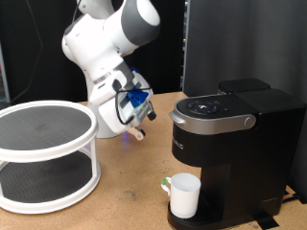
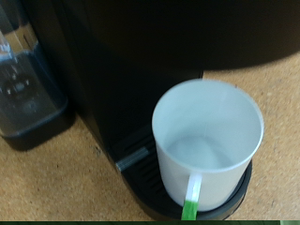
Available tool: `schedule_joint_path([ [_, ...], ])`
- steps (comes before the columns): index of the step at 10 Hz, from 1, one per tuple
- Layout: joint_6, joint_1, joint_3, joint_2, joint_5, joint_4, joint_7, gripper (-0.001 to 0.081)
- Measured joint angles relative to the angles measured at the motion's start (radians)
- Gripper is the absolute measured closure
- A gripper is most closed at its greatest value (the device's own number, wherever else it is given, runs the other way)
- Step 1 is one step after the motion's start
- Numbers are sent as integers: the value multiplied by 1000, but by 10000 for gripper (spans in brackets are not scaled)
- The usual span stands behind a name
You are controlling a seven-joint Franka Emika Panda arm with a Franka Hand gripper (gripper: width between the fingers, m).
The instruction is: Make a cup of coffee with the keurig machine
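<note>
Cup: the white mug (image 1: 183, 195) stands upright on the round drip base of the keurig machine (image 1: 235, 158), under the overhanging brew head. I judge it was set there to catch the pour. The wrist view shows it (image 2: 207, 141) from above, mouth open, with nothing dark inside that I can make out. A green strip runs down its near side in that view; I cannot tell what it is.

Machine: matte black, at the exterior view's right on the worktop (image 1: 125, 196). The silver-trimmed lid lies flat and looks closed, buttons facing up. Whether a pod is inside is hidden.

Gripper: the gripper (image 1: 140, 123) hangs at the end of the white arm, to the exterior view's left of the machine and above the worktop, apart from both cup and machine. It touches nothing and nothing shows between the jaws. Its tip is small and partly masked by blue parts, but the jaws are spread wide. The wrist view shows no fingers.

Camera aim: the wrist camera looks down onto the cup and the machine's front, which suggests the hand is turned towards them.

Beyond: a white two-tier round rack (image 1: 43, 153) sits at the exterior view's left, well apart from the machine.
</note>
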Motion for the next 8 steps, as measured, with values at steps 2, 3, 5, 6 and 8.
schedule_joint_path([
  [2, -47, -25, 8, -78, -81, 3, 97, 1],
  [3, -71, -36, 15, -116, -112, 6, 142, 1],
  [5, -123, -56, 23, -188, -170, 19, 224, 1],
  [6, -148, -66, 27, -220, -194, 25, 257, 1],
  [8, -199, -80, 29, -271, -235, 35, 305, 1],
])
